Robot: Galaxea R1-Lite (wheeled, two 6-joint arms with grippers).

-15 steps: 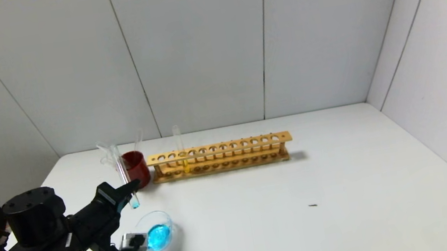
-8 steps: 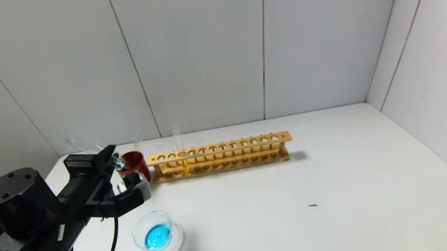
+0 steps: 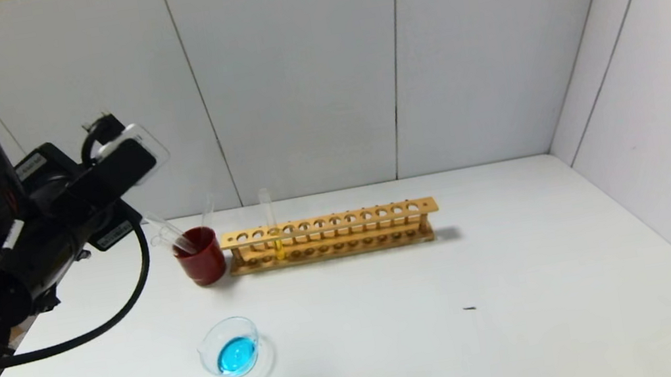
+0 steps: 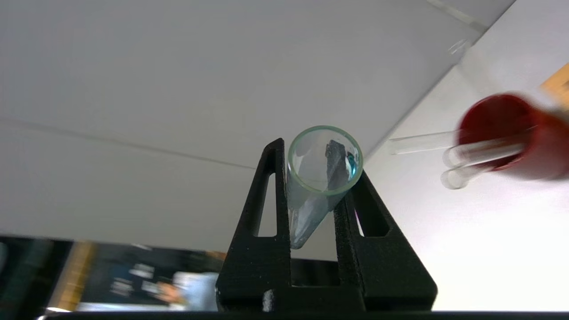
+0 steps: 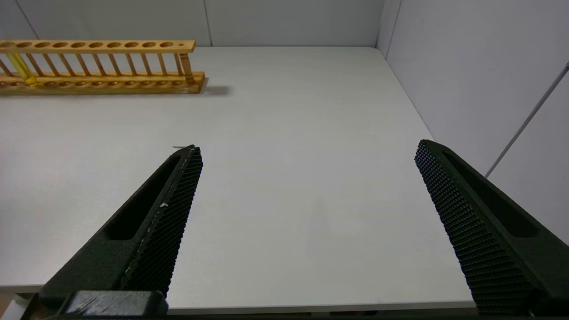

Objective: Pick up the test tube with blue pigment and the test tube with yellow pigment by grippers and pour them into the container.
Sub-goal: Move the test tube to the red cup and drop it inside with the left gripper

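The left gripper [image 4: 311, 178], raised well to the left of the wooden rack [image 3: 330, 236], pinches the test tube with blue pigment [image 4: 320, 178] between its black fingers; the tube looks all but drained, with only a teal trace inside. Just left of the rack stands a dark red cup [image 3: 199, 255] holding plain clear tubes [image 3: 165, 230]. In front of the rack and a little to its left, the container [image 3: 232, 353] sits on the white table [image 3: 459, 303] with a pool of blue liquid in it, so the blue pour appears done. The test tube with yellow pigment [image 3: 271, 228] stands upright in a hole near the rack's left end, untouched; fetching and pouring it seems to be what remains, along with putting the spent tube somewhere. Right of the rack, the right gripper [image 5: 306, 178] hangs idle over bare table, its fingers spread wide. White labels on the left arm carry print too small to read; no brand is legible.
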